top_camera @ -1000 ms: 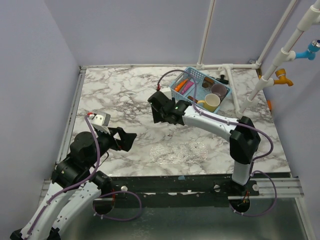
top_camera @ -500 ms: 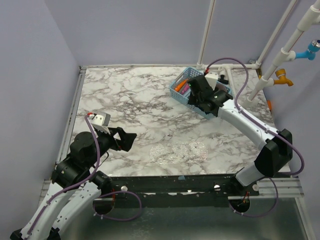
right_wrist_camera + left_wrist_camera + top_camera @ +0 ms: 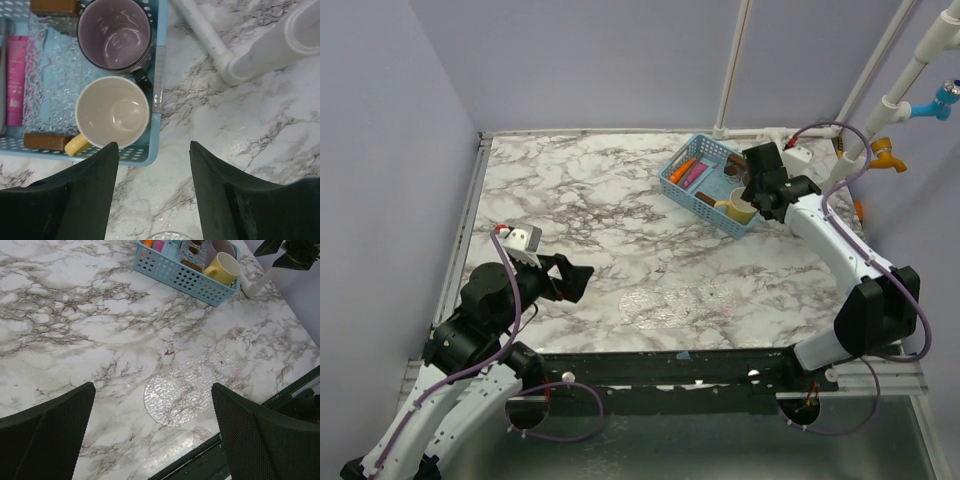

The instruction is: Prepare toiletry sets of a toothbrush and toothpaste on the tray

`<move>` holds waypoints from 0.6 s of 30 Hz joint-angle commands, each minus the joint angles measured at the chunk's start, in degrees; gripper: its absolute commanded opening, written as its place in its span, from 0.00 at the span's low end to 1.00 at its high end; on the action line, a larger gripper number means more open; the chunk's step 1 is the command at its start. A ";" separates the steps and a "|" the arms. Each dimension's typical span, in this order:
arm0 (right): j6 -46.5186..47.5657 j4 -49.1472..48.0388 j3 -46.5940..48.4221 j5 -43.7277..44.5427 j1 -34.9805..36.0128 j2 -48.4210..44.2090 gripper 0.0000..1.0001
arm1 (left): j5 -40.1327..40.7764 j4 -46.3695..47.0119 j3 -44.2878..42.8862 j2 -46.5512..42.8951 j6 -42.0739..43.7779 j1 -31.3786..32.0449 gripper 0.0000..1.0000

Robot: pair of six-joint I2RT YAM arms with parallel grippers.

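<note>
Marbled surface; my right tool has swung over the blue perforated plastic basket, part open, empty, picking next

We see a blue basket on the marble counter. At its near right end stands a yellow mug. At its far left end lie an orange item and a pink tube. The right hand hangs over the basket's right end, hiding part of its contents, and its fingers stand part open. Well off to the basket's near left, the left hand hovers with fingers spread. A clear bubbled sheet lies flat on the counter, nearer to us than the basket.
</note>
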State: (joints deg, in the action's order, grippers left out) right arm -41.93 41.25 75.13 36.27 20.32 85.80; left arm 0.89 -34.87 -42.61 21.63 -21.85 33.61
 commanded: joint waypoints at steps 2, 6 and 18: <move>-2.05 -1.75 -1.99 -1.51 -3.75 -0.48 0.61 | -0.87 0.19 0.60 0.24 0.22 0.21 0.99; -0.95 -3.78 -2.36 -3.30 -5.91 1.05 0.59 | -0.73 0.29 0.60 0.00 0.22 0.18 0.99; 2.07 -7.10 0.28 -7.35 -9.31 8.36 0.47 | -0.49 0.16 0.60 -0.07 0.22 0.22 0.99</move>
State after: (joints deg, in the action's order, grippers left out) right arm -40.82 35.66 73.73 30.35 12.14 91.57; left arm 0.89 -34.87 -42.61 21.69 -21.85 33.63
